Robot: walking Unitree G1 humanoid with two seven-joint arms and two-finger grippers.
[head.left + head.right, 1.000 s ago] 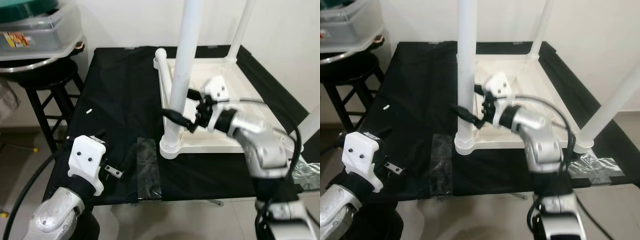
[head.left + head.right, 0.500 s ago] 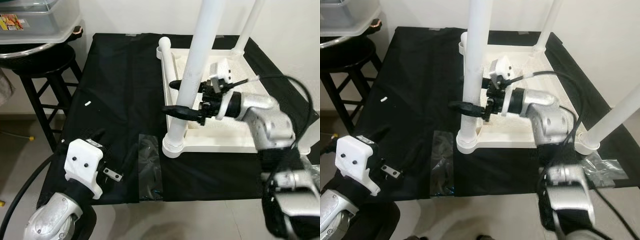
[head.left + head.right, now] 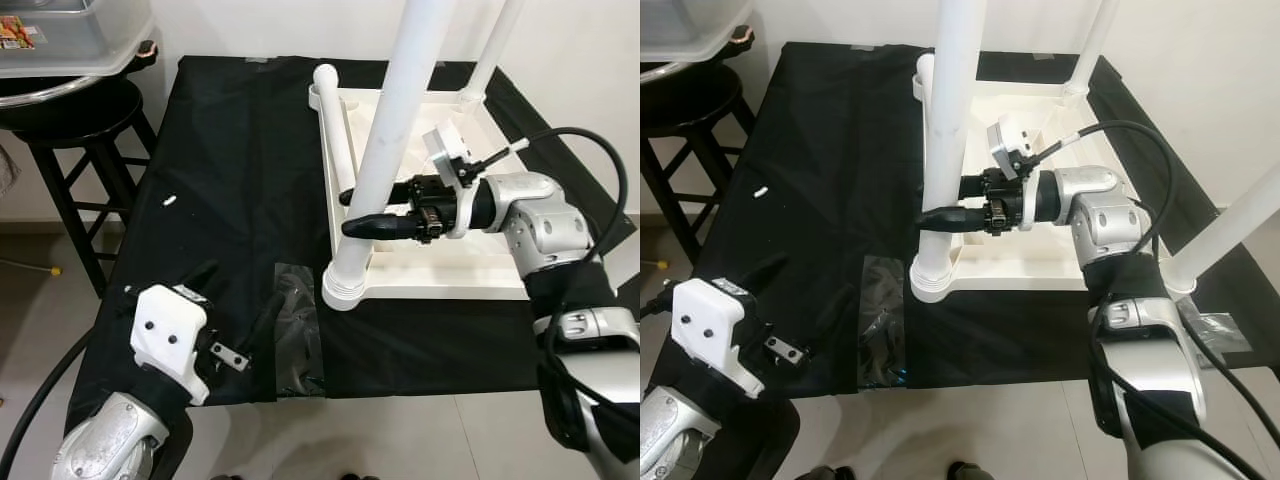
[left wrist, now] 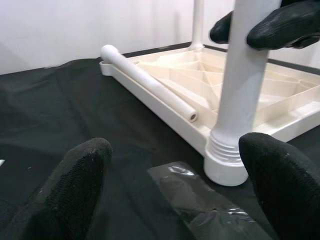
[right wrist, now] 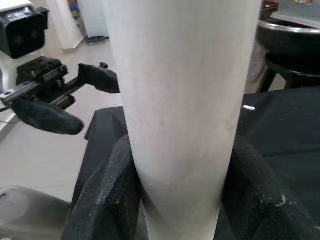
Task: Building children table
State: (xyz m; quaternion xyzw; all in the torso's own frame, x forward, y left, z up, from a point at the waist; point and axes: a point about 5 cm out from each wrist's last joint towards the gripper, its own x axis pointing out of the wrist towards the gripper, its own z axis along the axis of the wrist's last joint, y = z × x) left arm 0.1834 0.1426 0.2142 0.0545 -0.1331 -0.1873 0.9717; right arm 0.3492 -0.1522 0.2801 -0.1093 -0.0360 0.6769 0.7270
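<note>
Legs are the matter now. We see the upturned white table top on the black cloth, toward its right edge, with an upright leg seated in its near-left corner socket. Our right gripper is clamped on that leg partway up, reaching in from the right, across the leg's vertical axis. Our left gripper hangs spread at the cloth's near-left corner. A loose leg lies along the top's left rim, nearer the left arm.
</note>
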